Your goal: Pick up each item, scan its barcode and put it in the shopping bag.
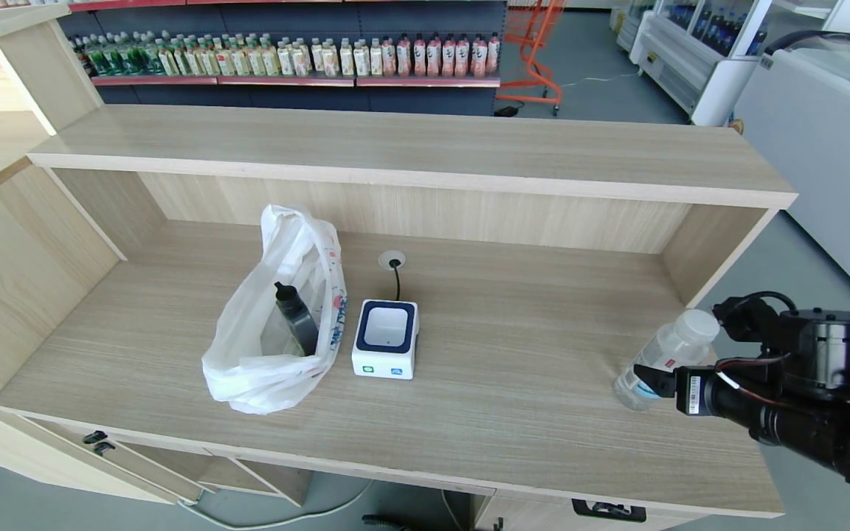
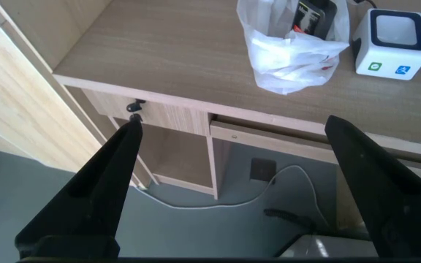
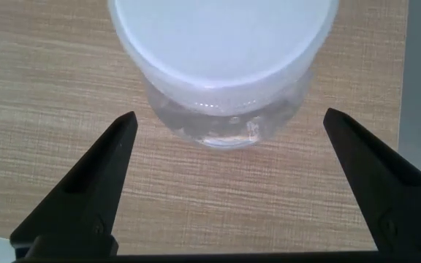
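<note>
Water bottle (image 1: 665, 358): clear with a white cap, it stands upright near the right front corner of the surface (image 1: 506, 369), just beside the right edge. It is not yet lifted.
Progress: by my reading about halfway. One item looks bagged already, and this bottle is the only one I can see standing loose. Gripping, lifting, scanning and bagging it are all left to do.
Right gripper (image 3: 230, 120): level with the bottle. Its fingers (image 3: 93, 183) are spread wide, one on each side of the body below the cap, with open gaps on both sides (no contact that I can make out). They hold nothing.
Left gripper (image 2: 234, 124): it hangs out in front of the surface's front edge, well apart from every item. The fingers are wide apart and empty.
Scanner (image 1: 386, 338): a white box with a dark-framed window facing up, in the middle of the surface, its cable running to a hole behind it. Nothing is over the window.
Shopping bag (image 1: 270, 332): white plastic, just beside the scanner on the robot's left, its mouth open upward. A dark bottle (image 1: 296, 317) stands inside, cap up.
</note>
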Robot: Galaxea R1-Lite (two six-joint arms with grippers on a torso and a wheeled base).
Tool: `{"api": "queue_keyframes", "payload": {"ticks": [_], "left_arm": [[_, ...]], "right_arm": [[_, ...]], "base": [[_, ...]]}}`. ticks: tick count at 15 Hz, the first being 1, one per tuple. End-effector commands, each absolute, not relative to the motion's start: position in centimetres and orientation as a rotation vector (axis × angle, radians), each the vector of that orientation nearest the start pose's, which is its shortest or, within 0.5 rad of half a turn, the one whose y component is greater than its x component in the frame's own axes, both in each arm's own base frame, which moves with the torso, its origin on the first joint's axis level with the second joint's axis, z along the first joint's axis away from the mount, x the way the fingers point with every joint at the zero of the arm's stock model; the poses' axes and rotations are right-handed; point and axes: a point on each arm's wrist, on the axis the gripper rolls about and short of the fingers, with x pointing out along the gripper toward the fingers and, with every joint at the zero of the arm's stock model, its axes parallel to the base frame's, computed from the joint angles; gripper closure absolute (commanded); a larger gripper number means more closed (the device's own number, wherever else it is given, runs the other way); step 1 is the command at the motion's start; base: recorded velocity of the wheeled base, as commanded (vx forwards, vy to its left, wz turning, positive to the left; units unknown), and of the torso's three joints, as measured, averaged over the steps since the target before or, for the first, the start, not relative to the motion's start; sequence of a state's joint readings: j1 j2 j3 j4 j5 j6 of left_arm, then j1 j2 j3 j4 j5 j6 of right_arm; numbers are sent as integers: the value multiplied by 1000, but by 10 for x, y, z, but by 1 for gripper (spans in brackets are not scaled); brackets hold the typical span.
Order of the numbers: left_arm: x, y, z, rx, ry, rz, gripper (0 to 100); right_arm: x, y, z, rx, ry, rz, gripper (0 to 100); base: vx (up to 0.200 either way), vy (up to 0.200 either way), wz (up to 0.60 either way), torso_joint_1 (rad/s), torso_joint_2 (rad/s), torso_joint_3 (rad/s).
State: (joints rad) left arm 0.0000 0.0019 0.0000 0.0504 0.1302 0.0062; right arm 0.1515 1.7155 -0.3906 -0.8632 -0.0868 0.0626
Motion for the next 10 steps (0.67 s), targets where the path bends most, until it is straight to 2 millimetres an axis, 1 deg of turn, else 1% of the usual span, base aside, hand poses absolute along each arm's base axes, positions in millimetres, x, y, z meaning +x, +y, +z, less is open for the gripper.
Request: {"api": "queue_keyframes", "payload": {"ticks": [1, 6, 9, 10], "left_arm": [[-23, 3, 70, 10, 52, 130, 0], [-23, 3, 70, 10, 52, 130, 0], [-23, 3, 70, 10, 52, 130, 0], [-23, 3, 70, 10, 52, 130, 0]], "right_arm": [[249, 37, 98, 6, 470, 55, 0], [256, 39, 96, -26, 423, 88, 0], [260, 39, 91, -45, 430, 101, 0], [263, 40, 90, -52, 409, 105, 0]], "base": [[0, 0, 0, 0, 0, 0], [0, 0, 0, 0, 0, 0], [0, 0, 0, 0, 0, 0], [0, 0, 0, 0, 0, 0]]}}
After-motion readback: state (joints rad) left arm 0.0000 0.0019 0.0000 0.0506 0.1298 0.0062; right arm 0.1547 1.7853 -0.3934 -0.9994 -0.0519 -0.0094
